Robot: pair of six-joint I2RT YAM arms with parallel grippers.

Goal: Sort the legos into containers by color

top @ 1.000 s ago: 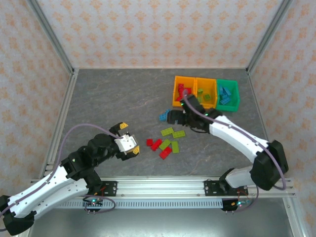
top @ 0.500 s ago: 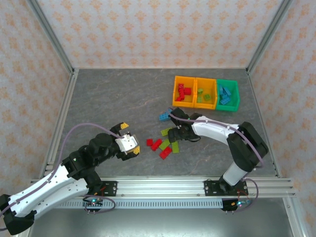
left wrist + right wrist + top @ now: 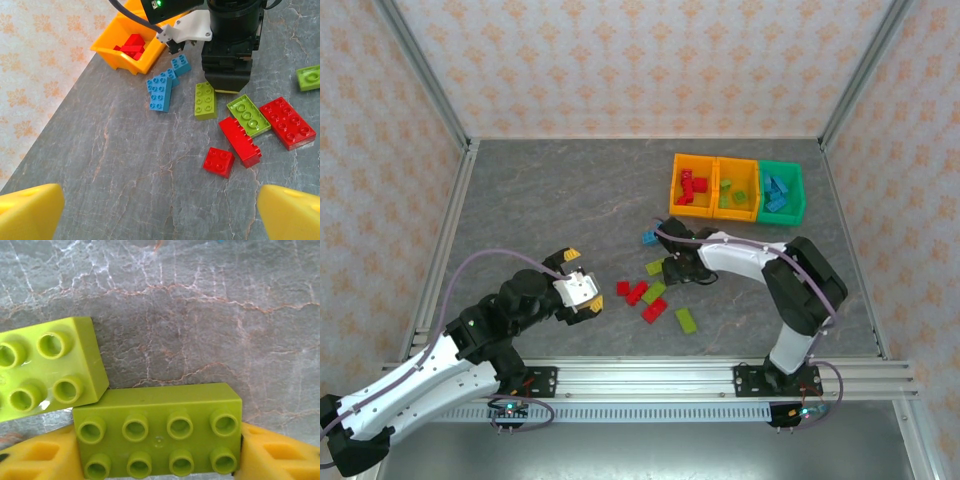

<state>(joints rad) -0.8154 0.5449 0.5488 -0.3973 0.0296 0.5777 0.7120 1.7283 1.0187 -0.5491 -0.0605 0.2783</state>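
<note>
Left gripper (image 3: pixel 582 293) is just hanging out by the near-left part of the table, fingers wide apart and empty, so ignore it. Further in, around mid-table, the right gripper (image 3: pixel 160 456) has its yellow pads (image 3: pixel 40 455) snug against both short ends of a lime green brick (image 3: pixel 160 425), so I'd call that clamped on it. A second lime brick (image 3: pixel 45 367) is touching the held one's corner, so I'd lift straight up with no twisting or it'll get dragged along. Then it's over to the containers (image 3: pixel 675 195) toward the far-right corner. The middle orange bin (image 3: pixel 737 161) looks like where the greens go. Compared to a second ago, the right arm was up by the bins with its fingers spread, and now it's down among the loose legos (image 3: pixel 642 293) and closed in. One green brick (image 3: pixel 686 320) got shoved toward the near edge, and the left arm hasn't budged.
</note>
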